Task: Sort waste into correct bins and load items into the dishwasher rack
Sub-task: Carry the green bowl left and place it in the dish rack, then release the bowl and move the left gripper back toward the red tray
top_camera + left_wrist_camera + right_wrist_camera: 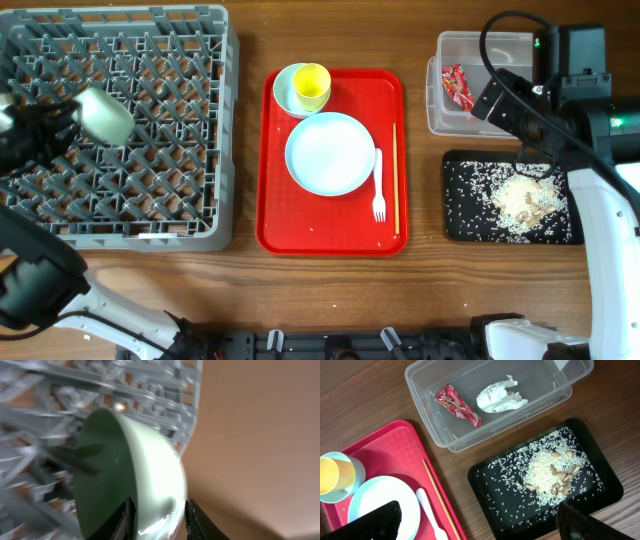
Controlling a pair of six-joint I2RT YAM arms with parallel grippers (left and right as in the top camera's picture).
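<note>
Over the large grey plastic dishwasher rack (229, 130), frame left, is held the tilted pale green bowl (150, 460), its rim between jaws of the left gripper (159, 519), any propping by the pegs untellable, the right gripper (480, 525) with jaws spread.

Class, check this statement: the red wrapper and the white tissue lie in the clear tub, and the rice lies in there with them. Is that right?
Not quite. The rice lies in the black tray beside the tub, not in it. The red wrapper and the white tissue do lie in the clear tub. The right wrist view shows this.
</note>
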